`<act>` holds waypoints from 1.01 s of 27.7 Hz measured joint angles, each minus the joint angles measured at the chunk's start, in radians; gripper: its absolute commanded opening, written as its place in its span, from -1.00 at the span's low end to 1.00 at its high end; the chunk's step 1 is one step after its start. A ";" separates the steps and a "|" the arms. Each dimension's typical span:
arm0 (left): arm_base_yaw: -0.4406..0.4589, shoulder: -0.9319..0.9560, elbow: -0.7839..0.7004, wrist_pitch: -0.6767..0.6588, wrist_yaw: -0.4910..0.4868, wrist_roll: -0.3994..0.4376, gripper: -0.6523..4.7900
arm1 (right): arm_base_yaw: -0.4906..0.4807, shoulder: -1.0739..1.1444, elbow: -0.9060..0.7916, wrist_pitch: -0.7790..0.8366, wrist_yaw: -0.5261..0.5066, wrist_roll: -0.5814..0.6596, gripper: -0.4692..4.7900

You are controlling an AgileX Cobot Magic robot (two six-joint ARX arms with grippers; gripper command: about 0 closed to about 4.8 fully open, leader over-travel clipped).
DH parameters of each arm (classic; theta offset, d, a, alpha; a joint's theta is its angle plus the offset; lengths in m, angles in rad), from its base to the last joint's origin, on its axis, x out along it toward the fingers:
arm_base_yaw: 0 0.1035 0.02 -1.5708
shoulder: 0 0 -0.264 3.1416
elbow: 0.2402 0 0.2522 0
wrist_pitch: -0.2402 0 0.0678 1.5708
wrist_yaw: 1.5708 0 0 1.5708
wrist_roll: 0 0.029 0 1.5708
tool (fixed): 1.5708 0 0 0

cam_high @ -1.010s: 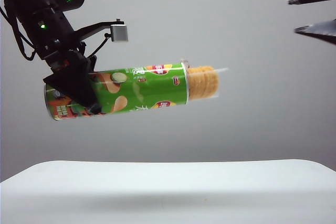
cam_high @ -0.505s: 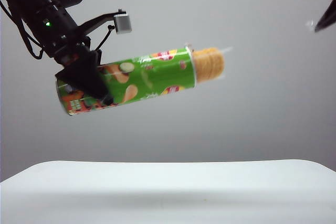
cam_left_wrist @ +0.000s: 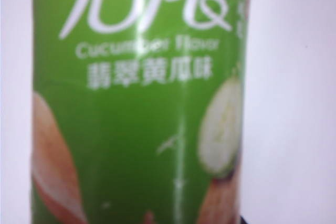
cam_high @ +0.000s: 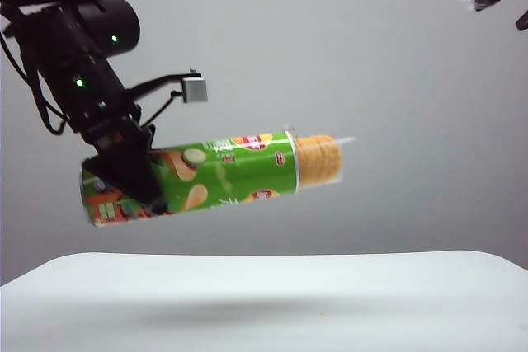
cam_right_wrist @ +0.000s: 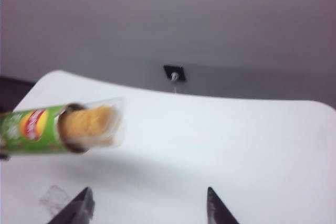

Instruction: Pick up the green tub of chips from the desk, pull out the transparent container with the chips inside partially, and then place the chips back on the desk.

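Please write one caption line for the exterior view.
Left tool holds green tub above desk, chips partly out.

Small clear plastic piece (cam_right_wrist: 54, 198); dark wall fitting (cam_right_wrist: 175, 72).

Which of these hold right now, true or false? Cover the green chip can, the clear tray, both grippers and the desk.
1. The left gripper holds the bright-green cylindrical chip can in the air above the white desk. True.
2. The clear plastic tray of yellow chips sticks partly out of the can's open end. True.
3. The right gripper is clamped on the tray. False: it is open and well away, at the exterior view's upper right.
4. The can stands upright on the desk. False: it hangs roughly level, slightly tilted.
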 measured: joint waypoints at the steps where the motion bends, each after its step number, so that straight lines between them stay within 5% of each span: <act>1: -0.001 0.009 0.000 0.001 0.000 0.000 0.11 | 0.009 -0.009 -0.009 -0.003 0.014 -0.009 0.22; 8: -0.011 0.131 0.000 0.032 -0.008 -0.045 0.05 | 0.104 -0.148 -0.159 0.021 0.147 -0.019 0.22; 12: -0.049 0.188 0.000 0.049 -0.079 -0.053 -0.13 | 0.103 -0.167 -0.204 0.042 0.138 0.033 0.22; 22: -0.120 0.190 -0.149 0.246 -0.180 -0.039 -0.12 | 0.103 -0.178 -0.252 0.072 0.129 0.044 0.22; 28: -0.120 0.189 -0.152 0.274 -0.185 -0.029 0.32 | 0.103 -0.177 -0.253 0.088 0.116 0.045 0.22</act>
